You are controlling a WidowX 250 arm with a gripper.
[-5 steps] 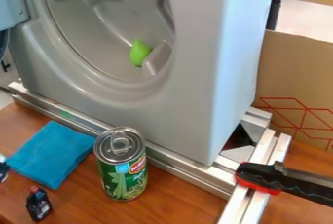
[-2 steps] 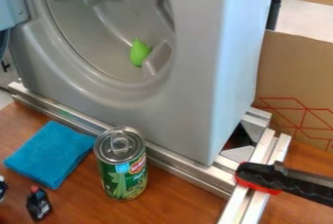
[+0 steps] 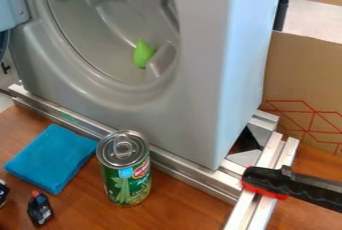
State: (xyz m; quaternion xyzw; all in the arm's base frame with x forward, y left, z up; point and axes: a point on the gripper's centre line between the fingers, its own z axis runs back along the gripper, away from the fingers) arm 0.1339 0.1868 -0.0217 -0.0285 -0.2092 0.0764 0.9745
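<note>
Camera view: dark piece [image 3: 3,194] at left edge moved lower.

Black tip [image 3: 3,194] with a whitish patch

The wooden counter [image 3: 180,206] carries 1 blue cloth [image 3: 51,158] at lower left, 1 upright green-labelled can [image 3: 125,181] at bottom centre-left, 1 small black object [image 3: 40,211] near the lower-left corner, and metal rails [image 3: 194,170].

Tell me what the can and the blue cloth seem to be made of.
Can: metal, judging by its shiny silver lid and pull ring, with a glossy printed label, perhaps paper.
Blue cloth: soft matte fabric, possibly microfiber, going by its folded, rounded edges.
</note>
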